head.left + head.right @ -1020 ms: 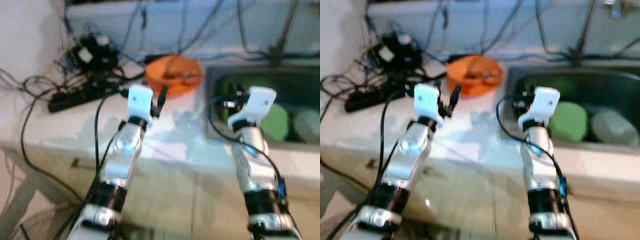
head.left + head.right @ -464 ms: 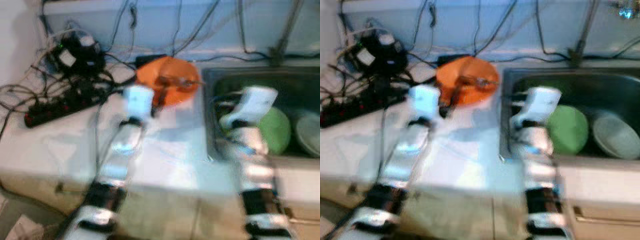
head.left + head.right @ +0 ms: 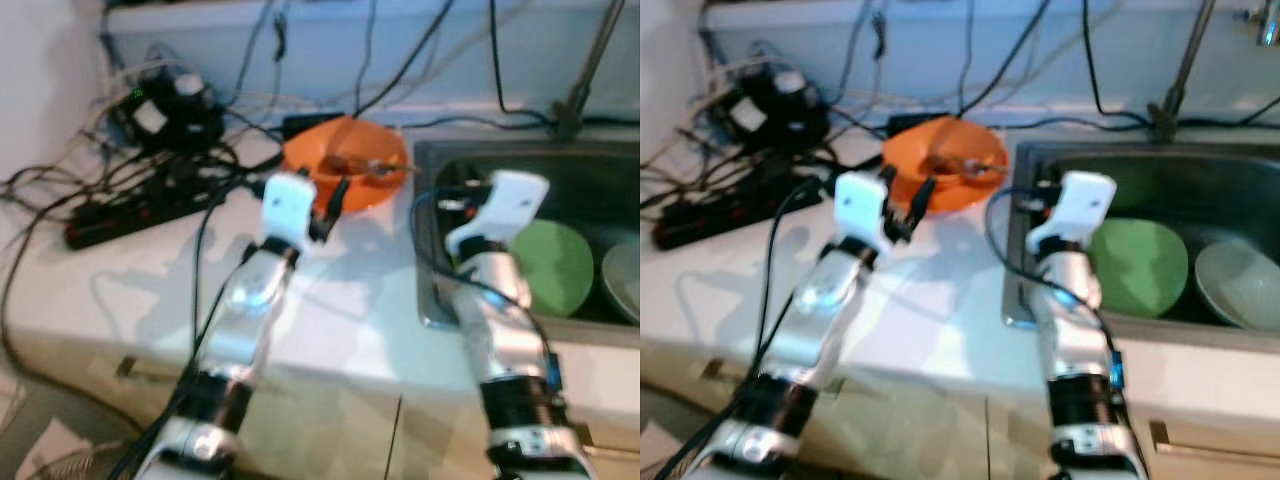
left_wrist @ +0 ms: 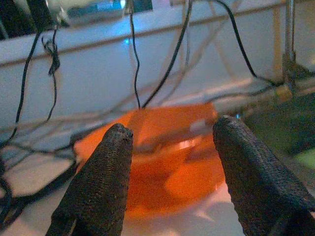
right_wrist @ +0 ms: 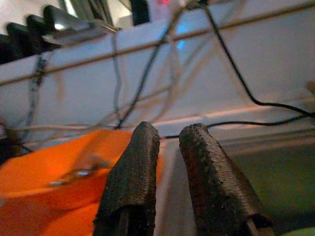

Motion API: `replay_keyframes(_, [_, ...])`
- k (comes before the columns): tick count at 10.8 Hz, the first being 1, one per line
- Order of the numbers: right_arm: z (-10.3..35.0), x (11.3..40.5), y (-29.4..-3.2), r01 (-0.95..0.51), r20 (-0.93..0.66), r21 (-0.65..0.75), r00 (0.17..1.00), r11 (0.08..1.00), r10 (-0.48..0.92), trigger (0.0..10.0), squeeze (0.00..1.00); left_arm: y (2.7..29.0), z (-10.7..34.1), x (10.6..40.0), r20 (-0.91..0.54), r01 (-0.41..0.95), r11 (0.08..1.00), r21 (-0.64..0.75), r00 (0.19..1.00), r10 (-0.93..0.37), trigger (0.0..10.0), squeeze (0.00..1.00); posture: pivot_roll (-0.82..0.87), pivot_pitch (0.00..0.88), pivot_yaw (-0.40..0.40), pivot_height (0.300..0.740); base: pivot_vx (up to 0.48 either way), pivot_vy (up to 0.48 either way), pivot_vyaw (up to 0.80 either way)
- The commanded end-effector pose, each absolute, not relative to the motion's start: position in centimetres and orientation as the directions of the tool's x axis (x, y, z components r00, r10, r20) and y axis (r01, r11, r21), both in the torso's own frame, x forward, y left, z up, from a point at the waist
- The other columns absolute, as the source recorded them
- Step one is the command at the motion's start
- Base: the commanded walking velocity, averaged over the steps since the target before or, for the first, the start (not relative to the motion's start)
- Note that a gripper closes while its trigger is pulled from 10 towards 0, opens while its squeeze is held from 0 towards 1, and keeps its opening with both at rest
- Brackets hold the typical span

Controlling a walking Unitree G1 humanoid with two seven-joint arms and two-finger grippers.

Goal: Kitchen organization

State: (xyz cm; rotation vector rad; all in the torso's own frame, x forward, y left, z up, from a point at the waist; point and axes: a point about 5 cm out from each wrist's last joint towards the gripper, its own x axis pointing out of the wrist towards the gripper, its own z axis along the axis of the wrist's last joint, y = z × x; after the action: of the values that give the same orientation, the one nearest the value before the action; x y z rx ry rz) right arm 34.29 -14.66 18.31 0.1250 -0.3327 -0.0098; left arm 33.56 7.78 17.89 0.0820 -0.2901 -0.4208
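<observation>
An orange bowl [image 3: 345, 160] stands on the white counter [image 3: 150, 290] just left of the sink, with a small metal item lying in it. My left gripper [image 3: 335, 195] hovers at the bowl's near rim; in its wrist view the fingers [image 4: 113, 162] are spread open with the orange bowl [image 4: 157, 157] straight ahead and nothing between them. My right gripper [image 3: 448, 198] hangs over the sink's left edge, its fingers [image 5: 138, 167] close together and empty. A green plate [image 3: 1140, 265] and a pale bowl [image 3: 1240, 285] lie in the sink [image 3: 1110, 165].
A black power strip [image 3: 140, 205], a dark device [image 3: 165, 105] and tangled cables crowd the counter's back left. A faucet pipe [image 3: 1180, 70] rises behind the sink. Cables hang down the wall. Cabinet fronts [image 3: 940, 430] lie below the counter edge.
The camera has shifted and the picture is sharper now. Both arms hold much the same pose by the orange bowl and the sink edge.
</observation>
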Motion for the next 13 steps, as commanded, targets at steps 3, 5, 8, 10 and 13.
replay_keyframes(3, [18.1, 34.3, -14.4, -0.02, 0.322, 0.124, 0.947, 0.992, -0.021, 10.0, 0.0, 7.7, 18.2, 33.9, 0.148, 0.483, 0.868, 0.116, 0.855, -0.496, 10.0, 0.0, 0.07, 0.031, 0.116, 0.74, 0.0, 0.0, 0.0])
replay_keyframes(5, [18.1, 34.3, -14.3, -0.023, 0.322, 0.124, 0.947, 0.992, -0.019, 10.0, 0.0, 8.0, 18.3, 34.6, 0.061, 0.532, 0.84, 0.112, 0.84, -0.54, 10.0, 0.0, 0.07, 0.021, 0.123, 0.74, 0.0, 0.0, 0.0])
replay_keyframes(8, [18.0, 34.3, -13.8, -0.029, 0.319, 0.127, 0.948, 0.992, -0.013, 10.0, 0.0, 8.2, 18.1, 36.5, -0.086, 0.554, 0.826, 0.104, 0.833, -0.547, 10.0, 0.0, 0.07, 0.0, 0.141, 0.74, 0.0, 0.0, 0.0])
replay_keyframes(10, [17.9, 34.0, -13.7, -0.028, 0.323, 0.134, 0.946, 0.991, -0.017, 10.0, 0.0, 7.9, 18.8, 38.7, -0.122, 0.528, 0.846, 0.072, 0.847, -0.517, 10.0, 0.0, 0.06, 0.014, 0.157, 0.74, 0.0, 0.0, 0.0])
replay_keyframes(13, [17.9, 33.3, -14.6, 0.012, 0.329, 0.137, 0.943, 0.991, -0.056, 10.0, 0.0, 7.4, 19.3, 40.0, -0.169, 0.506, 0.858, 0.084, 0.856, -0.488, 10.0, 0.0, 0.02, 0.037, 0.186, 0.74, 0.0, 0.0, 0.0])
